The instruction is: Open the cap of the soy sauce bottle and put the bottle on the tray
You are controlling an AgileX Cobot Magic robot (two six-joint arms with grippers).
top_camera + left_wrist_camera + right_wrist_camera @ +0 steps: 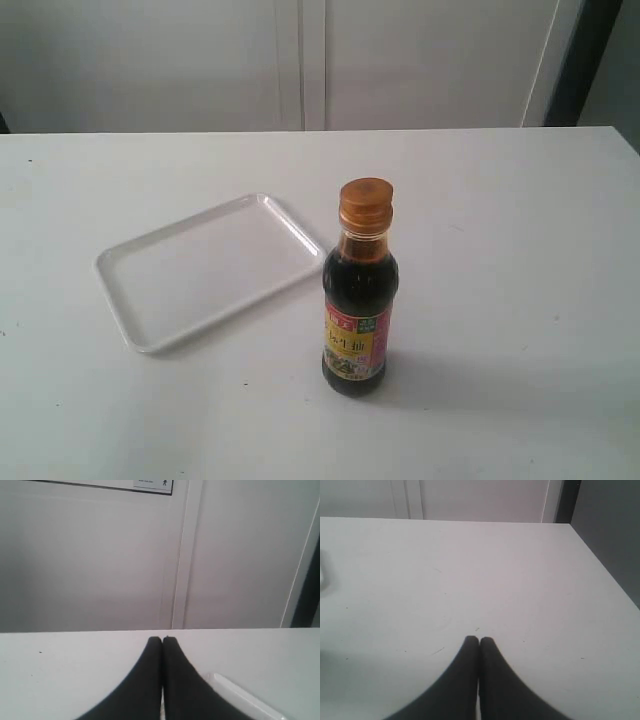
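Observation:
The soy sauce bottle (pixel 359 300) stands upright on the white table, dark liquid inside, with a yellow, pink and green label. Its copper-orange cap (pixel 365 204) sits down on the neck. The white tray (pixel 209 268) lies flat just left of the bottle, with nothing in it. Neither arm shows in the exterior view. My left gripper (pixel 162 639) is shut, black fingers pressed together over the table, with a corner of the tray (pixel 245 697) beside it. My right gripper (pixel 479 639) is shut too, holding nothing, above bare tabletop.
The table (pixel 520 220) is white and ends at a far edge before a pale wall with a vertical panel seam (pixel 313 60). In the right wrist view the table's side edge (pixel 600 562) runs next to a dark gap.

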